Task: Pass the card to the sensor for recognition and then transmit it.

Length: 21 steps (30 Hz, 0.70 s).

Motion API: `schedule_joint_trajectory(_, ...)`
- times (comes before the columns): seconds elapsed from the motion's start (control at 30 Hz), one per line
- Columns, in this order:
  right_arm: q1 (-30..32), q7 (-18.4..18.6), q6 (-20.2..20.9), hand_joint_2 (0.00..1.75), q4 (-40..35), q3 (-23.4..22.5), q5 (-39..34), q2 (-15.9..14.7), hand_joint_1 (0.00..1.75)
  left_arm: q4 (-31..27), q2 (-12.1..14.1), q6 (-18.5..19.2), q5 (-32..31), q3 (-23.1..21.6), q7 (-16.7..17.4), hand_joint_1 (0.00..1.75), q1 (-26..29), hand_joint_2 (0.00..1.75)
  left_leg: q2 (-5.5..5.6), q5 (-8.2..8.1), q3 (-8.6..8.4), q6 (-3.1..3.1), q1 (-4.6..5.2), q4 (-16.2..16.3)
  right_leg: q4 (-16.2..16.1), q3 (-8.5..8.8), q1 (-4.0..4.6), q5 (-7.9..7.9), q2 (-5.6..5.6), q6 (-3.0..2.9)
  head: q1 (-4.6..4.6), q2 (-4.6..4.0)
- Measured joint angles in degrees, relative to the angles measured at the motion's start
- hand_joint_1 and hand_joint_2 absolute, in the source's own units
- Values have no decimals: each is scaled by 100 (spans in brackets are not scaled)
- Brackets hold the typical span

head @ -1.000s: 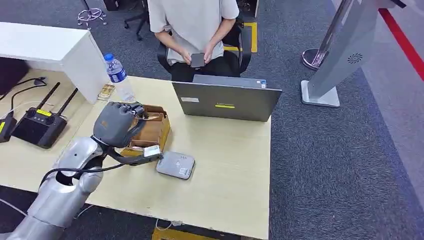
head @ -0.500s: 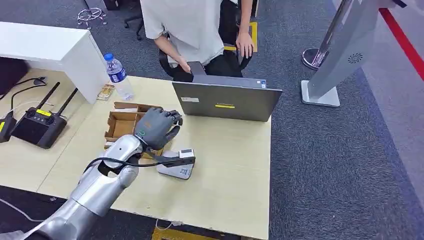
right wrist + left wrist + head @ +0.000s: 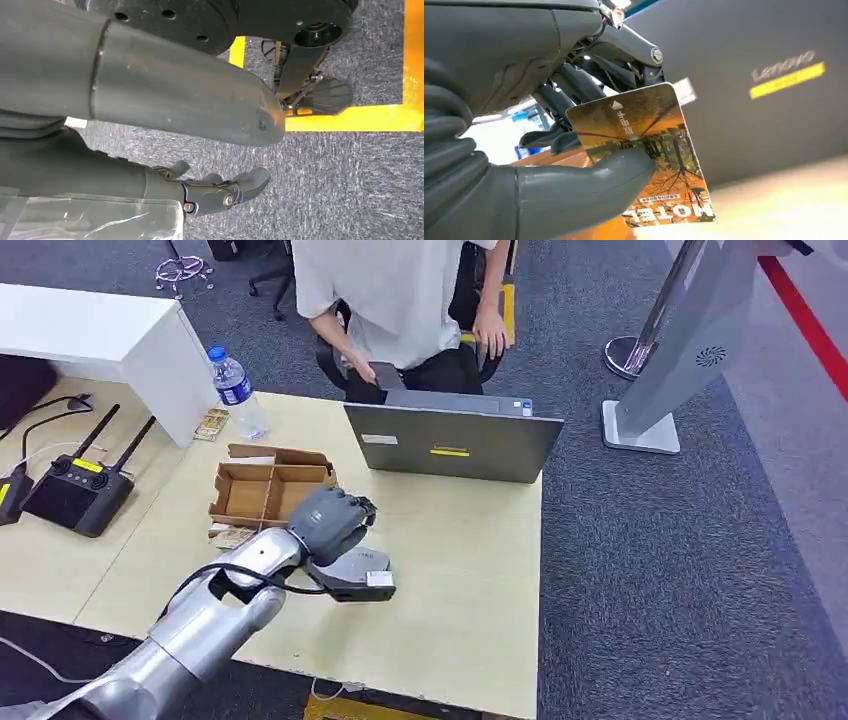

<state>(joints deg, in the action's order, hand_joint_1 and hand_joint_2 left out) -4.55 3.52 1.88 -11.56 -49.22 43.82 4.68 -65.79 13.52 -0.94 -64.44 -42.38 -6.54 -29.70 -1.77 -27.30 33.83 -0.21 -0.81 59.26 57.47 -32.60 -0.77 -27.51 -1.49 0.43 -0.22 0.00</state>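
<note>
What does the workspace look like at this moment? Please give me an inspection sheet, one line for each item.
Surface: light wooden table, bare on the robot's right side.
Job's things: card with orange tree picture, pinched in left hand; grey card sensor flat on table, directly under that hand.
Clutter: open cardboard box, water bottle, laptop, black remote controller.
Hands: left grips the card above the sensor; right hand hangs over the carpet, holding nothing, fingers apart.
Cables: black cables beside the controller.
Surroundings: seated person behind the laptop; grey stand on carpet.
</note>
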Motion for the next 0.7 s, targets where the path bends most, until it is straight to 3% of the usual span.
schedule_joint_trajectory(0.43,12,-9,-4,0,0,-136,24,0,0,-276,552,249,241,-232,72,175,263,175,1,0,1,0,1,0,0,0,-1,-1,-2,0,0,0)
schedule_joint_trajectory(0.7,7,-13,4,0,0,-164,127,2,0,-234,578,208,374,-413,-133,175,368,175,2,0,0,0,1,0,-1,2,-2,0,-3,0,0,0)
